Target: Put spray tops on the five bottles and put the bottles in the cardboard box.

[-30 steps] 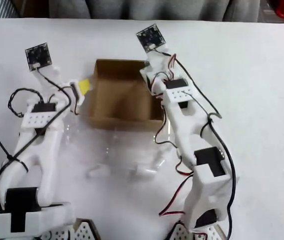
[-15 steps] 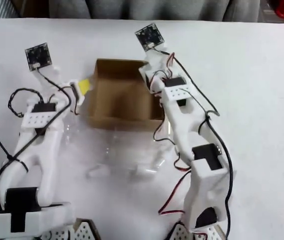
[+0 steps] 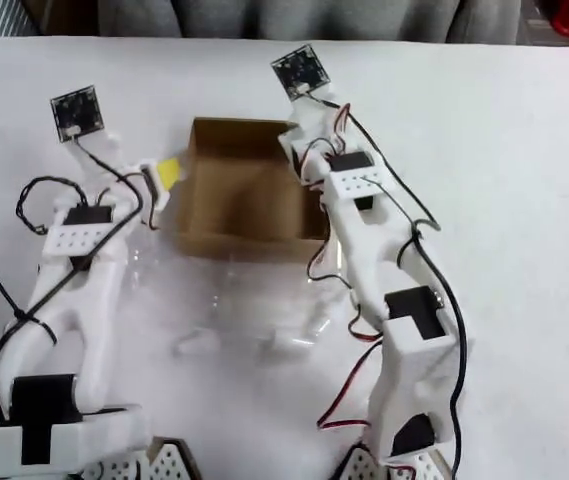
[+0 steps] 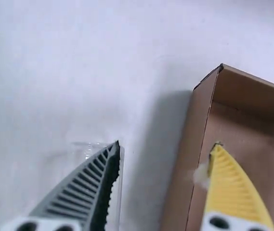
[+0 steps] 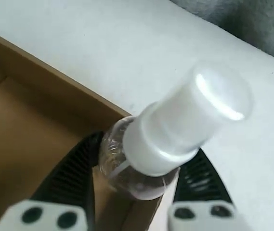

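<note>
My right gripper (image 5: 139, 171) is clamped on a bottle (image 5: 122, 166) with its spray top (image 5: 194, 115) on, held over the box (image 5: 45, 82) wall at its 2 o'clock corner. I'd carry it on toward 9 o'clock until the base clears that wall, lower it, then release. My left gripper (image 4: 163, 192) gapes empty astride the box's 9 o'clock wall. Since a second ago the right arm has edged slightly toward 10 o'clock; the left hasn't moved.
</note>
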You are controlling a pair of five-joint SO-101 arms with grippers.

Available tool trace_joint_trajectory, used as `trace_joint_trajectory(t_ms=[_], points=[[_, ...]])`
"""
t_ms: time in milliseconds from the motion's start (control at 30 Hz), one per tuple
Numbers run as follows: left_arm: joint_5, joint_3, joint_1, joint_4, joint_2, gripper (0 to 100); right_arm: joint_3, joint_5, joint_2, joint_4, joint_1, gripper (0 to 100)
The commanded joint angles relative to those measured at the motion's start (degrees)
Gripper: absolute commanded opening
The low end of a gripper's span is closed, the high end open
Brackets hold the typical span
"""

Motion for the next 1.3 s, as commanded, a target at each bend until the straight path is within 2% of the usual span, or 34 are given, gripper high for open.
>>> trace_joint_trajectory(t_ms=[0,300,467,1000,1267], points=[[-0.62,-3.34,0.48,-1.67,-0.13,28,-0.44,0.7,0.57,3.21,-0.13,1.8],[-0.62,-3.34,0.48,-1.41,-0.13,28,-0.88,0.53,0.57,5.76,0.66,1.8],[-0.62,-3.34,0.48,-1.41,-0.13,28,-0.53,0.26,3.03,1.8,0.04,1.8],[-0.62,-3.34,0.48,-1.41,-0.13,28,-1.76,0.7,4.7,1.27,0.57,2.0],[-0.62,-3.34,0.48,-1.41,-0.13,28,-1.41,0.7,5.23,1.71,0.4,21.0]])
